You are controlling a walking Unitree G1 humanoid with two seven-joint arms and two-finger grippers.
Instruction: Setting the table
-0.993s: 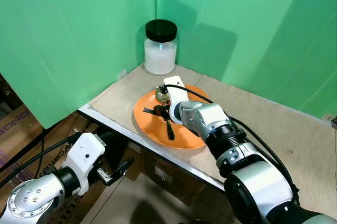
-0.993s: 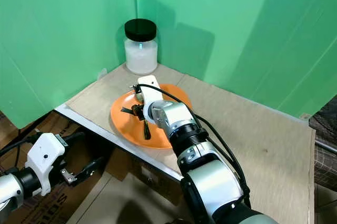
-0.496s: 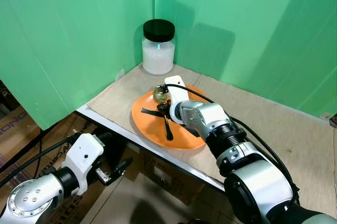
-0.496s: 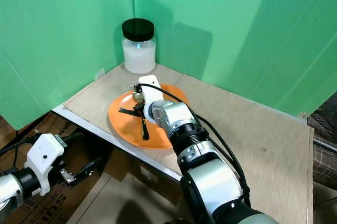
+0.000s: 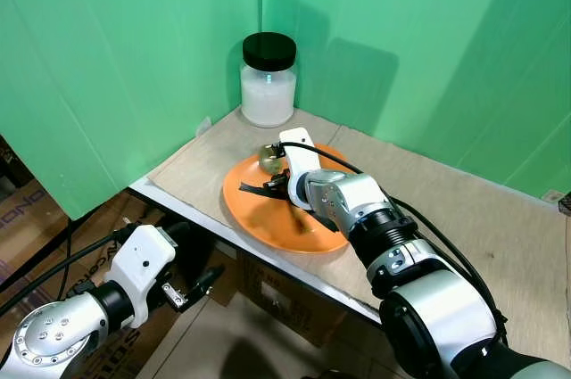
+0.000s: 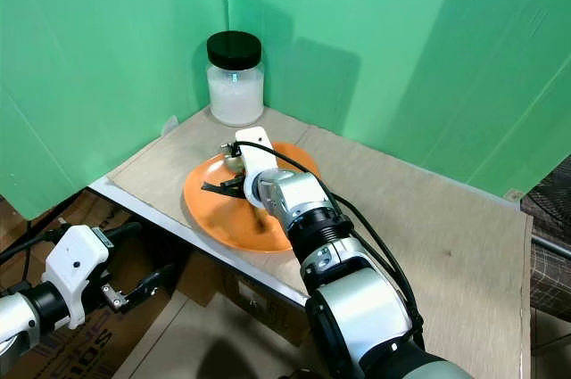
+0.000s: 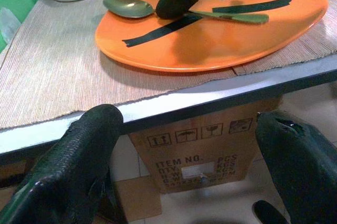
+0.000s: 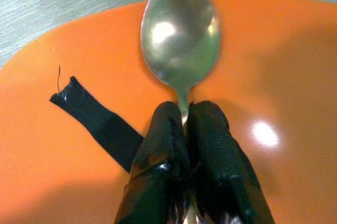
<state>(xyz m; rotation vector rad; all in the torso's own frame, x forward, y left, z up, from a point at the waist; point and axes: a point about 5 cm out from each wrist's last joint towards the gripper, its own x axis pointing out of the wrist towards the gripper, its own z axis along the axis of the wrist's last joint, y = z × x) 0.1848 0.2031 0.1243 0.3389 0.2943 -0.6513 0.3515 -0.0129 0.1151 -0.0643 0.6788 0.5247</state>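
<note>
Two eye views: the right gripper (image 5: pixel 284 185) sits over the orange plate (image 5: pixel 259 218) on the table (image 5: pixel 464 218) near the jar (image 5: pixel 268 78), and the spoon's bowl is still at the plate's far rim but its handle no longer shows across the middle, so I judge it's being lifted off. Left wrist view: left gripper (image 7: pixel 184 145) spread wide, idle below the table edge. Right wrist view: fingers (image 8: pixel 158 145) pinched on the spoon's neck just behind the bowl.
</note>
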